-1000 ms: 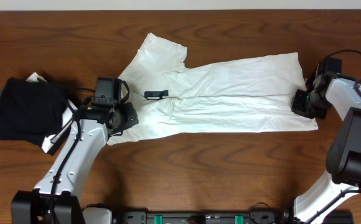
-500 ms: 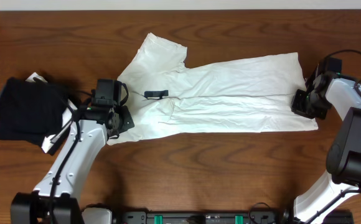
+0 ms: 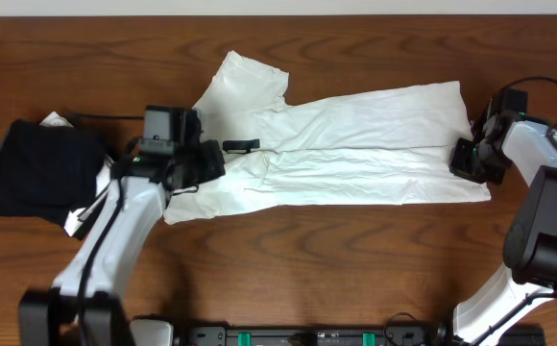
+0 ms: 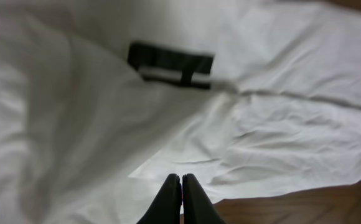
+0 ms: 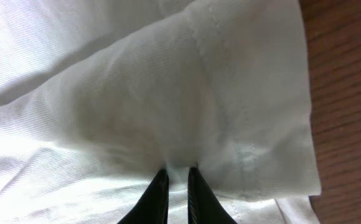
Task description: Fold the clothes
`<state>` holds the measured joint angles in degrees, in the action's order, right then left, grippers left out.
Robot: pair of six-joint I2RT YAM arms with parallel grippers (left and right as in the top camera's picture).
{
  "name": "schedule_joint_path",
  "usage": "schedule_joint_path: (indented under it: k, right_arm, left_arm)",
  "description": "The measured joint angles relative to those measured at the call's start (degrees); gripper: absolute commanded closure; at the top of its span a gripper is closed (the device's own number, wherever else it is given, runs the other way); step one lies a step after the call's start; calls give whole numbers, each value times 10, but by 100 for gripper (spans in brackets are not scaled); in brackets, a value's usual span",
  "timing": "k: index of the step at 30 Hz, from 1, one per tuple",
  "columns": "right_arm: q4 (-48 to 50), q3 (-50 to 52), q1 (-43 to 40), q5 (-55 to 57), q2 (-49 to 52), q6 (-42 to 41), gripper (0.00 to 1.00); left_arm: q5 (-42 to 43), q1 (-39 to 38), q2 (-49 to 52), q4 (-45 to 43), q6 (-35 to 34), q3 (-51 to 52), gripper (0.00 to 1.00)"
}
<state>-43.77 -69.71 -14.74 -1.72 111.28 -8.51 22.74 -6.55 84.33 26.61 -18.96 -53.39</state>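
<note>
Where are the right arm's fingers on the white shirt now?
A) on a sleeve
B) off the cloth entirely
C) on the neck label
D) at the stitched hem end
D: the right fingers close on the white T-shirt beside its stitched hem, at the end opposite the neck label.

Before me, a dark-brown wooden table (image 3: 355, 250) carries a wrinkled white T-shirt (image 3: 375, 144), spread lengthwise across its middle with the small dark neck label (image 3: 241, 146) facing up. Apart from it, at my left, lies a dark garment (image 3: 38, 173), seemingly folded, with a white scrap (image 3: 60, 120) showing at its far edge.
</note>
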Motion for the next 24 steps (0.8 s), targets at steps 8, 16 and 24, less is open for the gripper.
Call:
schedule_joint_path:
  k: [8,16,24]
  right_arm:
    - [-1,0,0,0,0,0,89]
    - [-1,0,0,0,0,0,89]
    - [-3,0,0,0,0,0,87]
  left_arm:
    - [-6,8,99,-18,25,1,94]
    - [-97,81,108,-30,29,1,94]
    - [-106,90,108,-24,30,18,94]
